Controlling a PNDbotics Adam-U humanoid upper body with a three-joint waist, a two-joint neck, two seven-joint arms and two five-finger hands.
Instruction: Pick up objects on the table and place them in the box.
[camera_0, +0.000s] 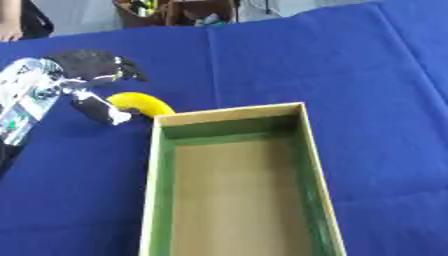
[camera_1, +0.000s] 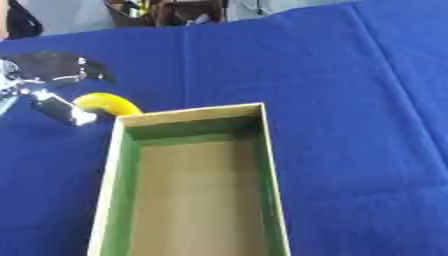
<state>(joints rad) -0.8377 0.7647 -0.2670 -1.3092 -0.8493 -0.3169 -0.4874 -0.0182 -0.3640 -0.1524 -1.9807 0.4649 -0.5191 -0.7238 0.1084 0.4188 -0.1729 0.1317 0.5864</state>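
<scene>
A blue cloth (camera_0: 350, 75), smooth with a few long creases, covers the whole table and carries everything else. On it stands the box (camera_0: 317, 165), a long open rectangle with pale wooden rims, green inner walls and a flat tan floor; nothing lies inside it. Off the box's far left corner the robot's left arm comes in, its forearm shiny and silver, ending in the left hand (camera_0: 87, 67), which is black with silver parts. The hand hangs just beyond that corner with its fingers spread apart and gently bent, the dark fingers on the far side and a paler, silver-tipped thumb on the near side, closed on nothing. Between thumb and fingers, just outside the box's far left corner and almost against its rim, lies the yellow object (camera_0: 140, 103), smooth, rounded and curved like a banana. The thumb tip sits right beside its left end; whether it touches cannot be told.
</scene>
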